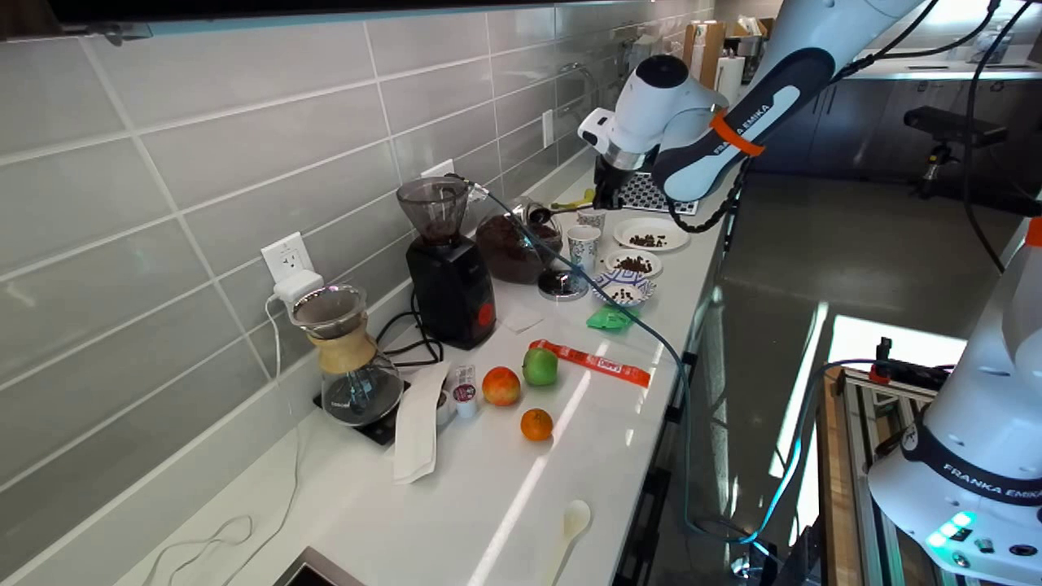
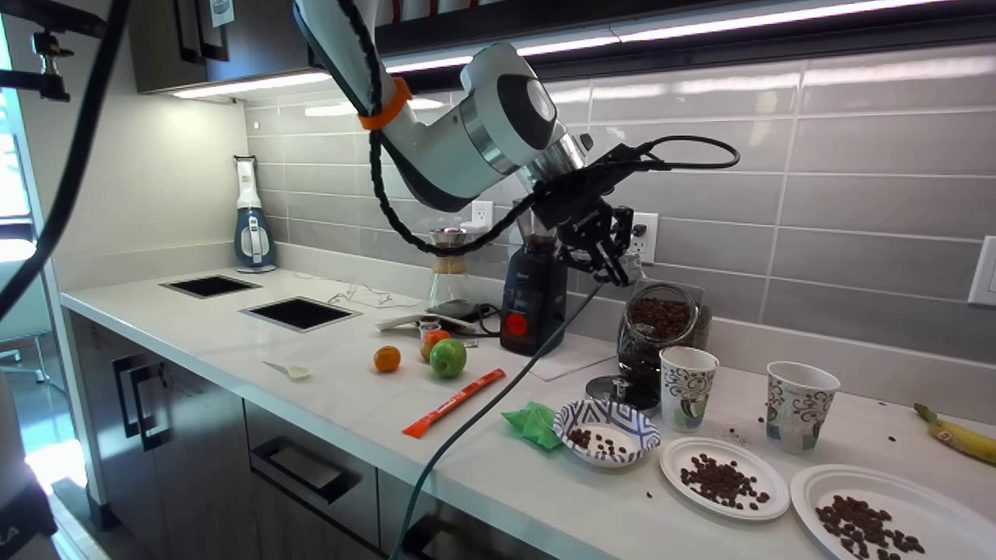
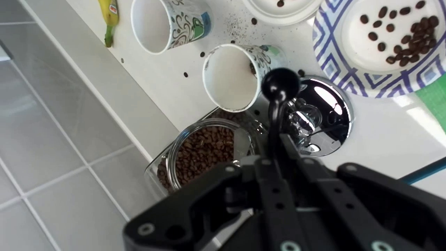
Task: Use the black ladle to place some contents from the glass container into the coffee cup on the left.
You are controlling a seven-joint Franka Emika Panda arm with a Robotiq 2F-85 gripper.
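While the gripper [image 3: 278, 153] clasps the black ladle [image 3: 280, 84] (fill unclear) near the glass container [image 1: 506, 254], scooping seems due, needing a dip inside.

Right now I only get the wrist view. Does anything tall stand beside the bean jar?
Observer: Yes, in both exterior views a black grinder stands next to the jar.
Visitor: Is there fruit besides the banana?
Observer: Yes: a green apple, a reddish fruit and an orange.
Visitor: And does what I'm holding touch the counter?
Observer: No; in an exterior view the ladle hangs above it.
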